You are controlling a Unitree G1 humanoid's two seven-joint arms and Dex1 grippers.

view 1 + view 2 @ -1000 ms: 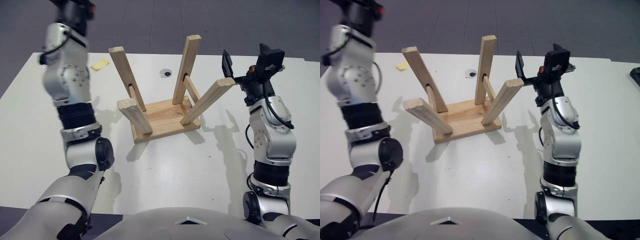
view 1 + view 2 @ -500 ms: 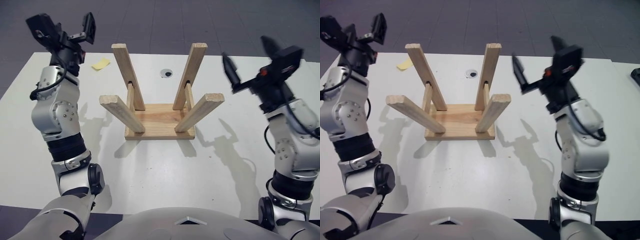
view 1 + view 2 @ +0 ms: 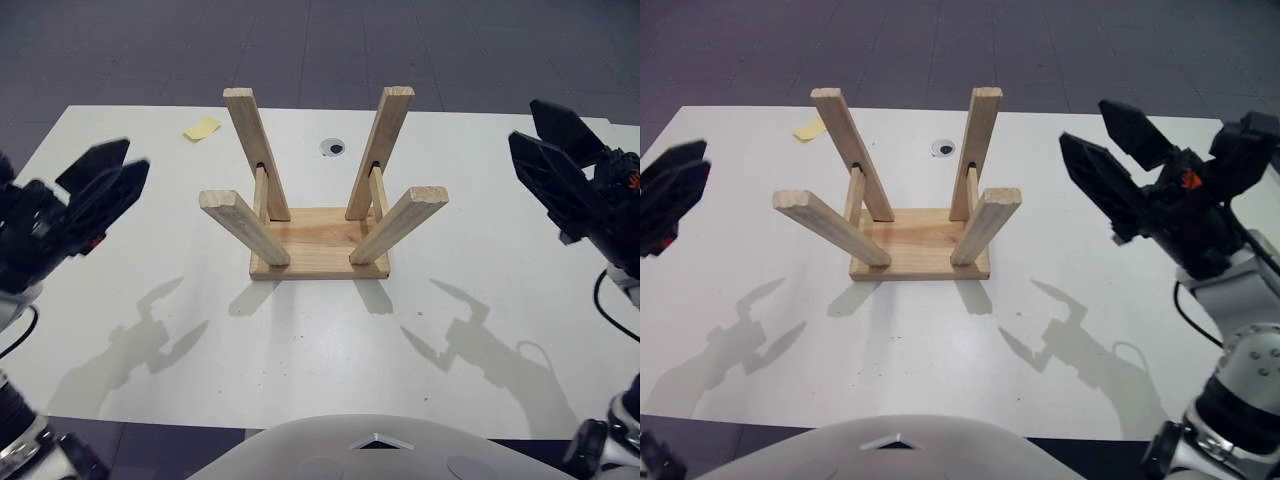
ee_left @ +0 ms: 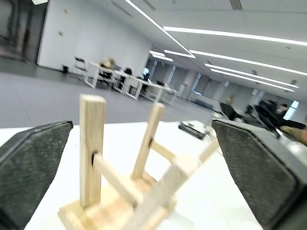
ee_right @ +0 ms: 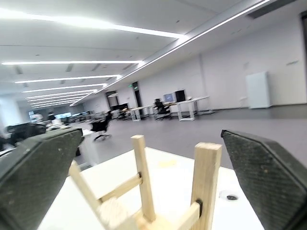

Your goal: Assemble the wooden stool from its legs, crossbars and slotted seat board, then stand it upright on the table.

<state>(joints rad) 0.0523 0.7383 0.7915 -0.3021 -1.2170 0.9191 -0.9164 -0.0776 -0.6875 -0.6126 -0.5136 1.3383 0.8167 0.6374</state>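
Stool: here it is, the wooden stool (image 3: pixel 320 215) sits dead centre of the table (image 3: pixel 320 350), upside down, with its seat board (image 3: pixel 320 258) flat on the top and all four legs (image 3: pixel 256 150) splayed up and outward.
Joinery: crossbars (image 3: pixel 263 190) bridge the leg pairs at 9 and at 3 o'clock of the board. By the look of it the build is done and only the flip is left.
Left gripper: the left gripper (image 3: pixel 137 156) hangs at 9 o'clock of the stool, well apart from it, jaws spread wide, nothing in them. Its dark pads (image 4: pixel 33 167) frame the stool in the left wrist view.
Right gripper: the right gripper (image 3: pixel 523 121) mirrors it at 3 o'clock, also gaping and empty, clear of the nearest leg.
Other bits: a yellow sticky note (image 3: pixel 201 128) lies at 11 o'clock and a round grommet (image 3: pixel 334 147) at 12, both out of the way.
Step in hand: turning the stool over, I'd say.
How to do it well: come in level from 9 and 3 together and take a leg low down, near the board, where the wood is stiffest.
Grip: squeeze across the flat faces, not the edges.
Turn: lift both sides evenly and roll about one shared axis, so neither arm twists a joint.
Watch out: I can't tell how tight the slots are, so pulling outward on the legs could pop one free.
Landing: set all four feet down together, then let go.
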